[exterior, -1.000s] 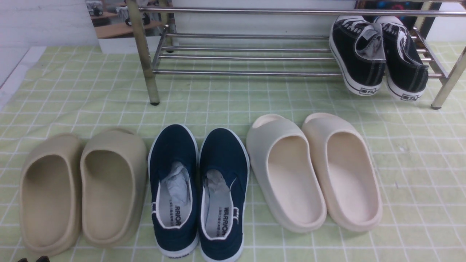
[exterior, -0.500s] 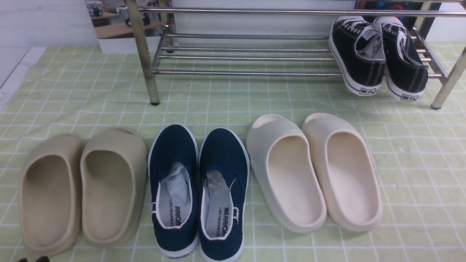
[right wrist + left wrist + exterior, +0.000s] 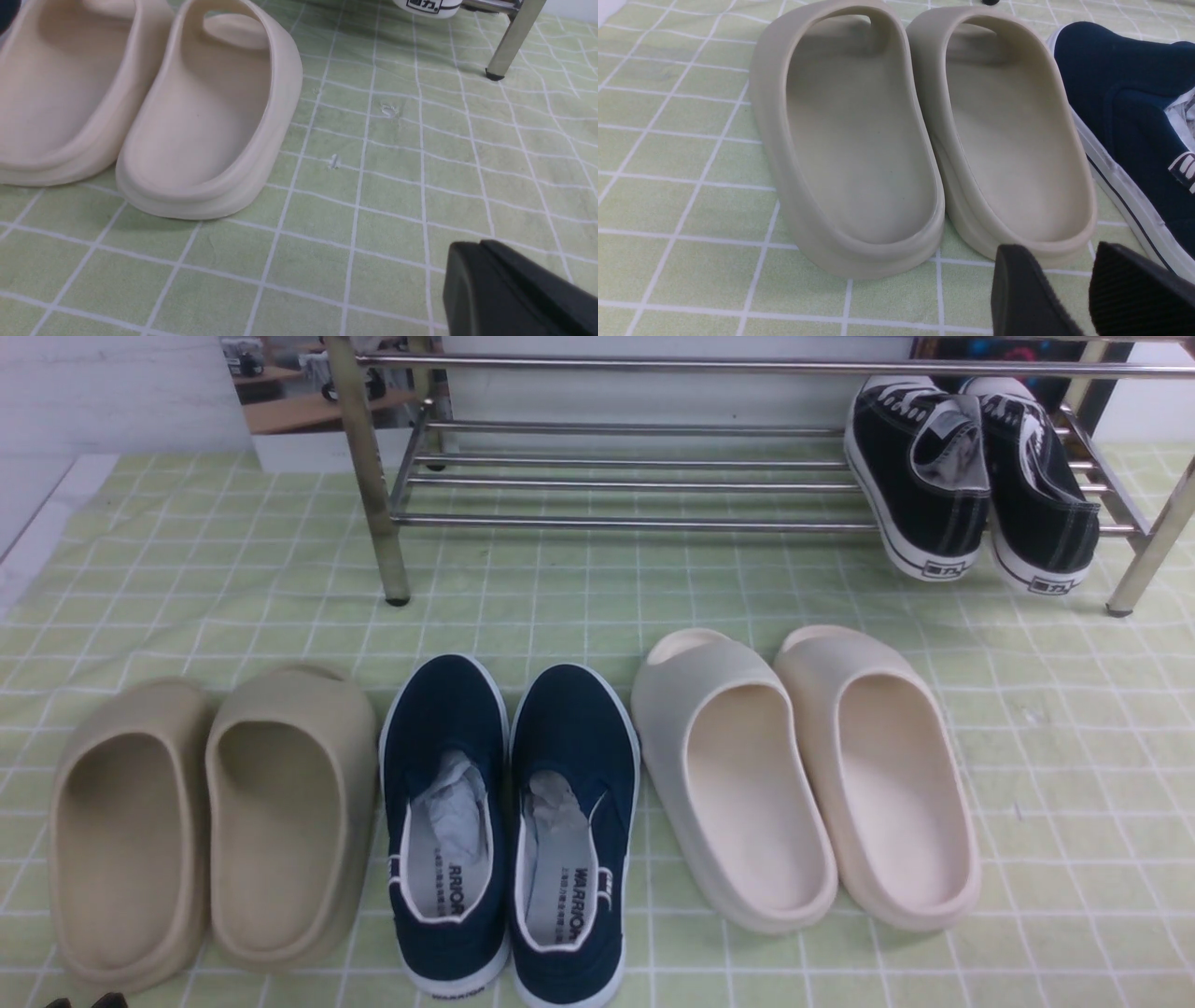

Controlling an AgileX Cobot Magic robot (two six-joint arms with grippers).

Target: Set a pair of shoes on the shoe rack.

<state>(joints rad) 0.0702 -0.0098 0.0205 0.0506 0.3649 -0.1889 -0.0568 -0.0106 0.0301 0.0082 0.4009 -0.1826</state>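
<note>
Nothing is seen to have moved across the front views: every shoe lies where it lay a second ago. The pair of shoes [image 3: 971,476] is already set on the shoe rack [image 3: 635,485], at its right end, toes pointed to the wall and heels hanging just over the front bar, the two sneakers touching side by side. Their long axis runs away from the robot. The right gripper [image 3: 486,252] is held low over the green checked cloth [image 3: 233,588], beside the cream slides [image 3: 803,775], with its jaws pressed together and nothing between them. The left gripper [image 3: 1069,280] is parked on the near side of the tan slides [image 3: 210,821], its fingers set a narrow gap apart and empty. The sneakers lie ahead of the right gripper, which is judged the nearer arm. The navy slip-ons [image 3: 509,826] are left untouched. The task is judged complete.
</note>
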